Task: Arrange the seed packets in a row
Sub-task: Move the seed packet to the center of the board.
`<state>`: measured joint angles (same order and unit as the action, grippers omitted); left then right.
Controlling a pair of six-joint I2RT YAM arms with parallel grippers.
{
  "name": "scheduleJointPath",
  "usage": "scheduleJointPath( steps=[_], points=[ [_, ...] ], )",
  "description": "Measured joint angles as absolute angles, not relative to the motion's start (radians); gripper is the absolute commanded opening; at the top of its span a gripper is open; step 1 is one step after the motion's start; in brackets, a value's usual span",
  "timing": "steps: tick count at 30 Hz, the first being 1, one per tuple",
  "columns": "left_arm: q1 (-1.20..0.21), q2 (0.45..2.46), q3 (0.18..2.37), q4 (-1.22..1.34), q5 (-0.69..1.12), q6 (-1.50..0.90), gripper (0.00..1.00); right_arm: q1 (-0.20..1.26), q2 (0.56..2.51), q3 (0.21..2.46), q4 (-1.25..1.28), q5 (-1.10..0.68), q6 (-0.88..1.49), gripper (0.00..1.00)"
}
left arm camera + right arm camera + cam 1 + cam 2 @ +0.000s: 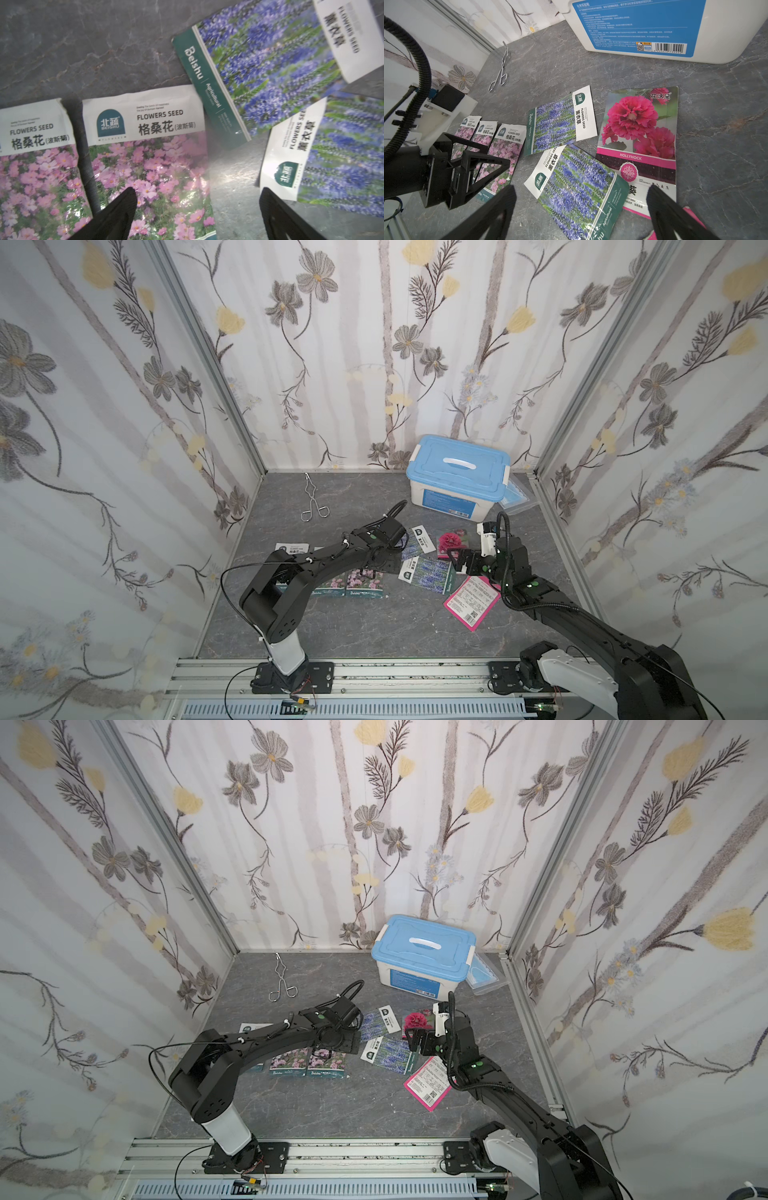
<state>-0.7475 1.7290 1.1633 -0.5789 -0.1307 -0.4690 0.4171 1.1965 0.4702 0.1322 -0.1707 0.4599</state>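
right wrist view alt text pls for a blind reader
Open right gripper hovers over a lavender packet and a hollyhock packet on a grey table. Beyond lie a second lavender packet and three pink-flower packets in a row by the left gripper, with tongs and a white box behind.

Robot test booth, wallpapered panels (332, 364), aluminium rail (374, 672)

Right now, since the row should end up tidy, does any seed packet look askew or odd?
The pink-flower packets lie straight, side by side. The far lavender packet and near lavender packet are tilted and overlap at a corner. The face-down pink packet lies skewed, barcode up.
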Motion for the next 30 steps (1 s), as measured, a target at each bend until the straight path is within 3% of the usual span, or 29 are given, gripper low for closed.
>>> scheduleJointPath(
  steps=[15,30],
  points=[
    [-0.763,1.958,1.36,-0.461,0.009,-0.376,0.96,0.271,0.944,0.414,0.144,-0.296,0.504,1.0],
    [-0.785,2.099,1.446,-0.303,0.111,-0.287,0.95,0.227,0.764,0.451,0.017,-0.327,0.509,1.0]
  ],
)
